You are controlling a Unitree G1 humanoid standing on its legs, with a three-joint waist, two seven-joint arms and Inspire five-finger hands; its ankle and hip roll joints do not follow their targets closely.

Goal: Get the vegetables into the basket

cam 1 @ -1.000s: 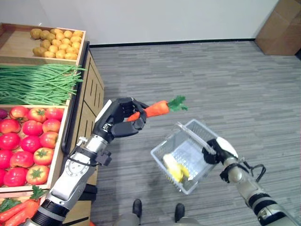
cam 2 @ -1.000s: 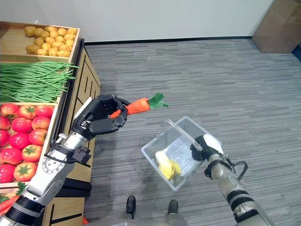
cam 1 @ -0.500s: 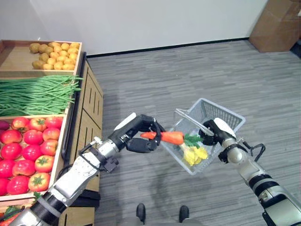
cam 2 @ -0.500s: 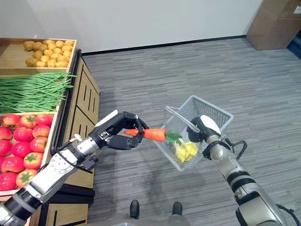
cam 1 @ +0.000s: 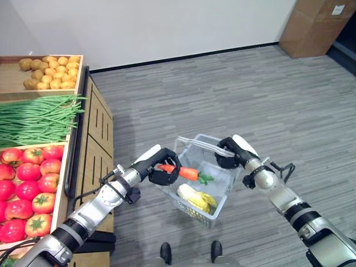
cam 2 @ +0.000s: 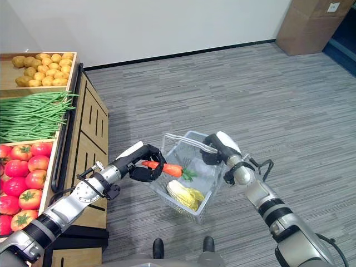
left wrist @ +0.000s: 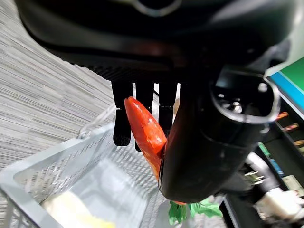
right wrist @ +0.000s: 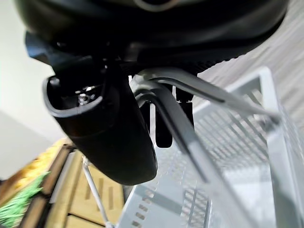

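My left hand (cam 1: 157,168) is shut on an orange carrot (cam 1: 187,173) with green leaves, held just over the near-left rim of the light grey plastic basket (cam 1: 218,207). In the left wrist view the carrot (left wrist: 146,134) lies between thumb and fingers above the basket (left wrist: 57,166). My right hand (cam 1: 232,154) is shut on the basket's handle (cam 1: 196,146) and holds the basket above the floor. The right wrist view shows the handle (right wrist: 190,137) passing under the curled fingers. A yellow-white vegetable (cam 1: 193,196) lies in the basket's bottom.
A wooden produce stand (cam 1: 95,133) runs along the left, with potatoes (cam 1: 47,72), green beans (cam 1: 36,117) and tomatoes (cam 1: 29,183) in bins. Grey carpet (cam 1: 233,94) spreads to the right. A brown cardboard box (cam 1: 308,25) stands at the far right by the wall.
The left hand brought the carrot down from mid-air to the basket's rim. The right hand swung the basket left and up under it. The camera has shifted too.
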